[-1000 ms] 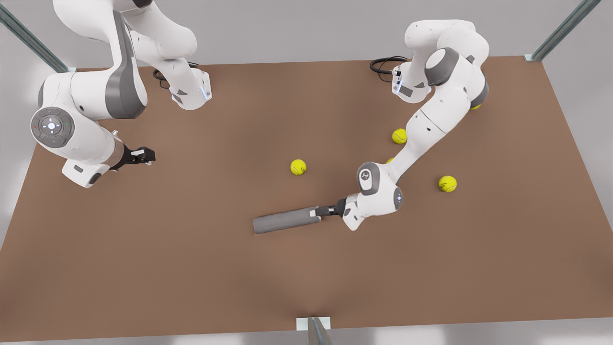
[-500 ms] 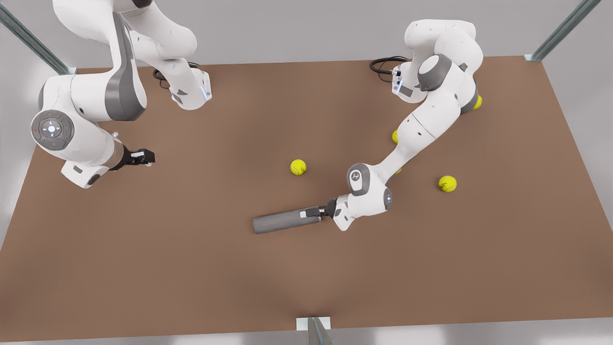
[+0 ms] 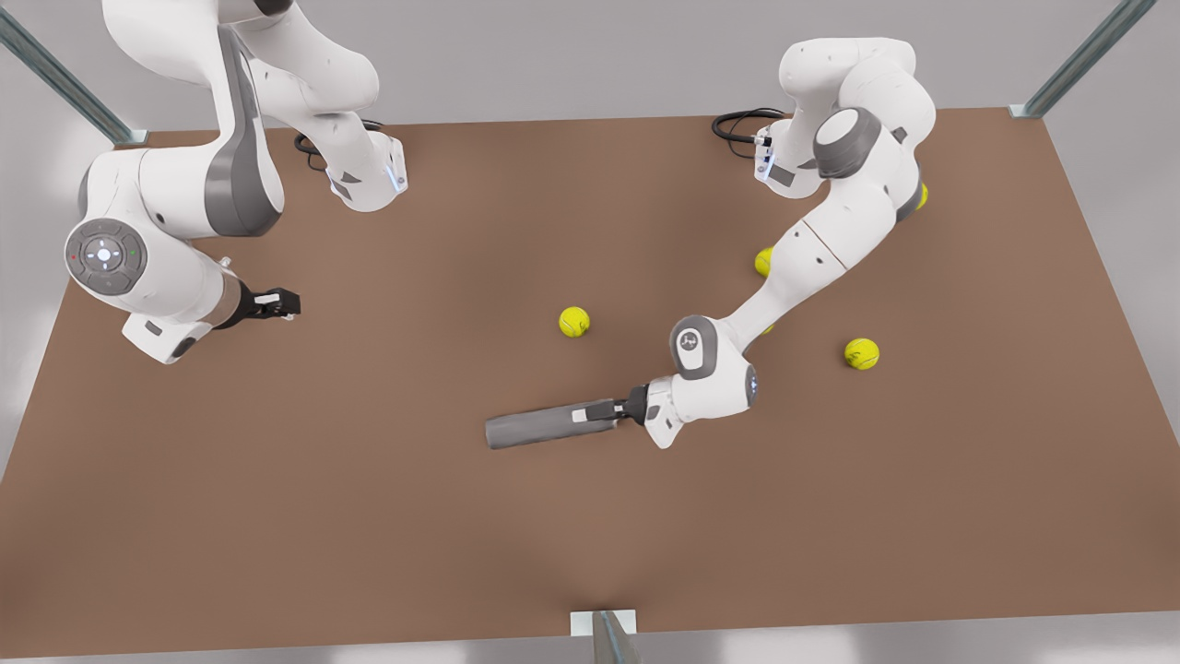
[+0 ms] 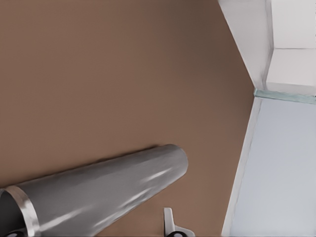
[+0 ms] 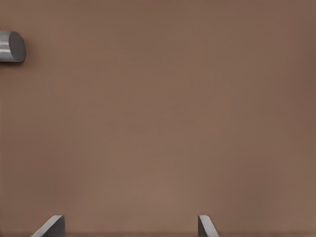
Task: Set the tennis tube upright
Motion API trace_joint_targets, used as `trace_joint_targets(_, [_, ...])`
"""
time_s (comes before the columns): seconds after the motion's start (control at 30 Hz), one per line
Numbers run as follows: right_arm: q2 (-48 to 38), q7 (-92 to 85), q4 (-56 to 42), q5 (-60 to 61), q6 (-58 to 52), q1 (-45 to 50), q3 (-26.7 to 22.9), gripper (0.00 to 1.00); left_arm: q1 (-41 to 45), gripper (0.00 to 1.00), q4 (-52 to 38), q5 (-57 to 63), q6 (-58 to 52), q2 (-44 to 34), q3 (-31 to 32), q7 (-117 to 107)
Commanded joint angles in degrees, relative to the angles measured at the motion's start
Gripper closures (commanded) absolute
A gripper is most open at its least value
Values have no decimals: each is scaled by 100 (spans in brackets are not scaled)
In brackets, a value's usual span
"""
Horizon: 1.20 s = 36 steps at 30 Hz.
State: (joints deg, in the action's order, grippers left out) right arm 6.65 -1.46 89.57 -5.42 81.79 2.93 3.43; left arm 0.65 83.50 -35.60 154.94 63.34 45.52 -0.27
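The tennis tube is a dark grey cylinder lying flat near the table's middle, its silvery rim end toward the front view's right. My left gripper reaches in from that side and straddles the rim end. In the left wrist view one fingertip is at the open mouth of the tennis tube, with the other standing a little off its side. My right gripper waits open over bare table at the front view's left. From its wrist view the far end of the tennis tube shows beyond the right gripper.
Yellow-green tennis balls lie behind the tube: one near the middle, one to the right, three more partly behind the left arm. The table's front edge is well away from the tube.
My left gripper has slid further along the tube toward the front view's left, over the rim end. The tube has stayed flat in place. The right arm shifted only slightly.
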Motion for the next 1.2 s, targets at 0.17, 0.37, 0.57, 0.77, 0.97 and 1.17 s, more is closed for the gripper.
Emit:
trace_joint_targets(0.17, [3, 15, 25, 6, 4, -73, 0, 0, -144, 0, 26, -44, -16, -50, 317, -79])
trace_joint_targets(0.37, [3, -3, 34, 14, 4, -117, 0, 0, -214, 3, 52, -44, -16, -147, 563, -386])
trace_joint_targets(0.57, [20, -3, 43, 6, 48, -152, 0, 0, -214, 42, 52, -44, -16, -278, 616, -615])
trace_joint_targets(0.77, [20, -117, 113, -3, 101, -249, 0, 0, -171, 66, 52, 0, -16, -278, 589, -632])
trace_joint_targets(0.97, [12, -196, 113, 14, 127, -293, 0, 0, -355, 79, 175, 26, -69, -384, 589, -624])
trace_joint_targets(1.17, [12, -188, 69, 15, 145, -275, 0, 0, -759, 79, 536, 26, -306, -867, 747, -817])
